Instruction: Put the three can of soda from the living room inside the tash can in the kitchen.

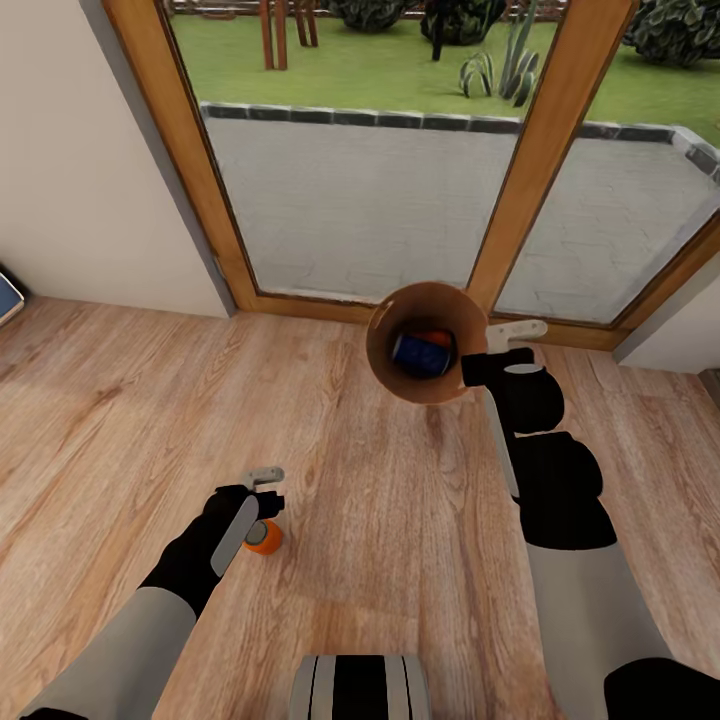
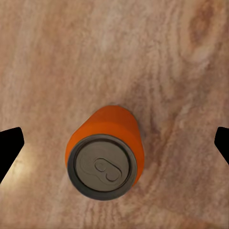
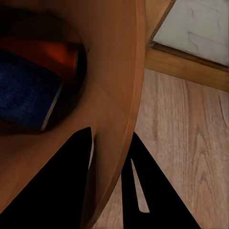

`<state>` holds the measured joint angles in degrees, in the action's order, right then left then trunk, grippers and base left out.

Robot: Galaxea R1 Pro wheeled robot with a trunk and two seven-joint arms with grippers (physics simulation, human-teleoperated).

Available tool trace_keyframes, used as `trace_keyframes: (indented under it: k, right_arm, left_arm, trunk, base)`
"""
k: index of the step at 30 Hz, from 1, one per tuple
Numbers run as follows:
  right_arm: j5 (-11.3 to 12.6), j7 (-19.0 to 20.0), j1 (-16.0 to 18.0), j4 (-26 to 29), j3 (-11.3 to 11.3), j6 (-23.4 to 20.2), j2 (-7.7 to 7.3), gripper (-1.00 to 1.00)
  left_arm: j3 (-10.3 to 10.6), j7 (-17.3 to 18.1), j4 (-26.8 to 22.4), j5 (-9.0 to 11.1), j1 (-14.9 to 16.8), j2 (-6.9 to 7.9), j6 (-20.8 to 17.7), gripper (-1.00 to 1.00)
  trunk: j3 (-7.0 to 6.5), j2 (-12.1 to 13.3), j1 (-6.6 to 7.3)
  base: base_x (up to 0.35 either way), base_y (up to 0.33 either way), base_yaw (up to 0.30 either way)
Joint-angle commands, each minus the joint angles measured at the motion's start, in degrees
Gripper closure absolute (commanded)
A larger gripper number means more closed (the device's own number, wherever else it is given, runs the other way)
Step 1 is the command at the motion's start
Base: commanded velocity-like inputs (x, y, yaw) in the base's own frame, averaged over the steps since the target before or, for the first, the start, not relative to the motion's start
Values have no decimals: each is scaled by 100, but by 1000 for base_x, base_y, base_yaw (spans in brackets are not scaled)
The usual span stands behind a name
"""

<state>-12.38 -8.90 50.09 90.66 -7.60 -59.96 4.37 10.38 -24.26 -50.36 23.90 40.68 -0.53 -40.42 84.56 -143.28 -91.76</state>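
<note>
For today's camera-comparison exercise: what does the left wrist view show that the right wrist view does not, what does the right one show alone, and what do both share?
Left wrist view alone: an orange can upright on the floor, between the spread fingertips of the left gripper. Right wrist view alone: the bin, its rim pinched by the right gripper, a blue can and a second orange can inside, plus the door frame. Both share the plank floor.

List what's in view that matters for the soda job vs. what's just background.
Job:
- orange can upright on the floor, between the open jaws of the left gripper
- trash can, rim clamped by the right gripper
- blue can and second orange can inside it

Background:
- glass doors
- plank floor
- patio
</note>
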Motion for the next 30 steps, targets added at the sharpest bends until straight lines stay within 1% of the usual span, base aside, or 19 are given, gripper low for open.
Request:
trace_keyframes:
  k: [1,19,22,24,26,30]
  right_arm:
    - [-70,13,7,4,-2,-4,1,100]
    - [-71,11,36,4,-37,-4,11,100]
    - [-71,11,36,4,-50,-4,11,100]
    - [-71,8,36,4,-54,-4,11,100]
    - [-71,5,36,4,-55,-4,11,100]
    - [-71,3,29,3,-60,-4,11,100]
  left_arm:
    - [0,0,0,0,0,0,0,-100]
    - [-8,0,29,0,1,32,-18,-100]
    - [-6,9,280,3,1,29,-19,-100]
    - [-3,13,405,6,1,28,-19,-100]
    - [-2,20,469,8,1,27,-19,-100]
    - [-1,21,522,9,1,25,-18,-100]
  trunk:
    - [-1,0,1]
    - [-1,0,1]
    - [-1,0,1]
    - [44,-3,-4]
    - [88,-6,-10]
    - [88,-6,-10]
  base:
    - [0,0,0]
    - [0,0,0]
    - [0,0,0]
    - [0,0,0]
    - [0,0,0]
    - [0,0,0]
